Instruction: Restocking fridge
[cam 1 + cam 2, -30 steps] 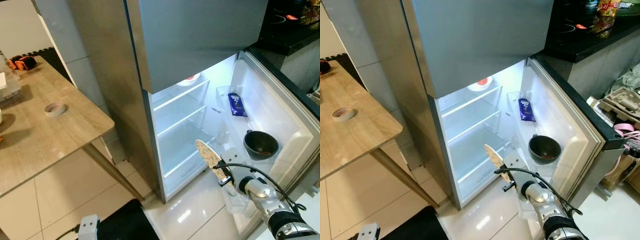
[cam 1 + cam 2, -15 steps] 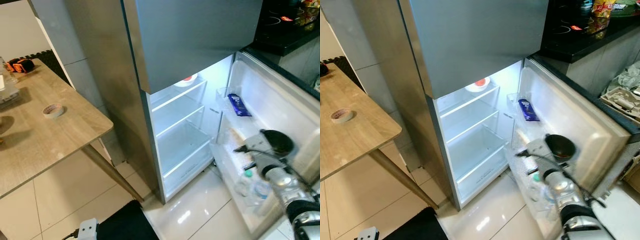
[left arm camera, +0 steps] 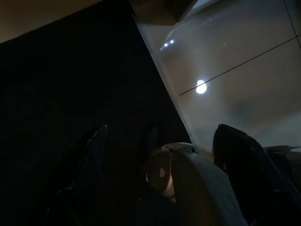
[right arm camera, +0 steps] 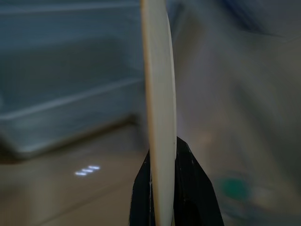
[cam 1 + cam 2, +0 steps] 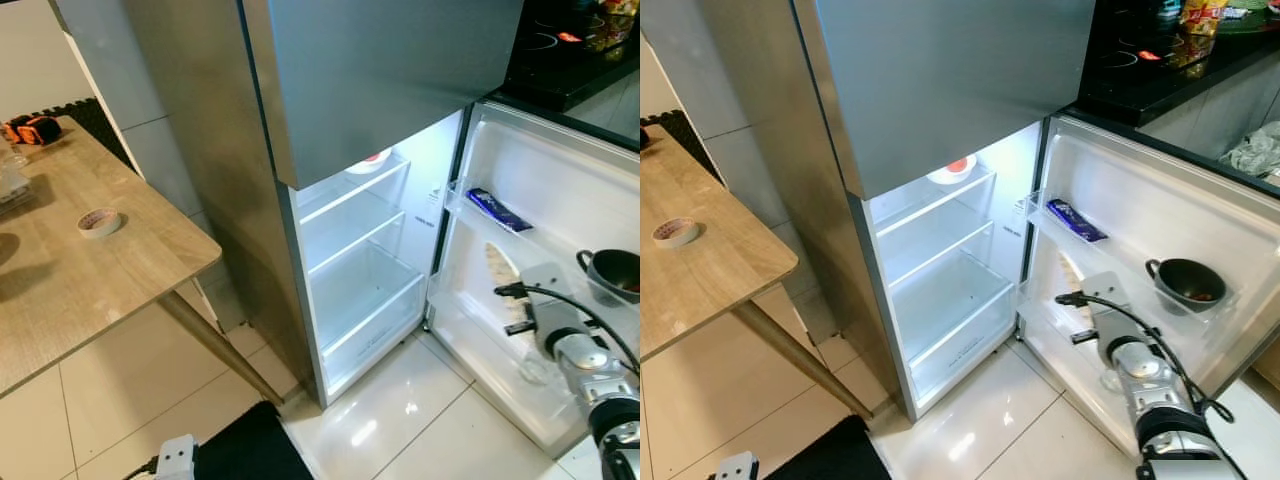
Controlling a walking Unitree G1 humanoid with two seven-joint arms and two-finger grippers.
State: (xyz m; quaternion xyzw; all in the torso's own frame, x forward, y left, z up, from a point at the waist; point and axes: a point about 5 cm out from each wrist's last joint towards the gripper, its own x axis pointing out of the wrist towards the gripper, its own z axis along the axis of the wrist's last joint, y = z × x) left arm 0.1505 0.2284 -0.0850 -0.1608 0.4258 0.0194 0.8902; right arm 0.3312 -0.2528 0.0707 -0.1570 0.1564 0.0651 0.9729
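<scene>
My right gripper (image 4: 162, 188) is clamped edge-on around the plate (image 5: 500, 270), which has swung in a second from the fridge (image 5: 360, 270) opening to the door (image 5: 560, 200), now pushed wider. The left gripper (image 3: 160, 165) hangs over the floor with fingers apart. Farther in, the shelves (image 5: 350, 225) look mostly bare (one dish (image 5: 372, 160) up top), so I judge shelving comes next.

Table (image 5: 110, 270) left of open fridge (image 5: 350, 260) — bowl (image 5: 368, 160) on top shelf; packet (image 5: 498, 210), pot (image 5: 612, 275) in door racks.
</scene>
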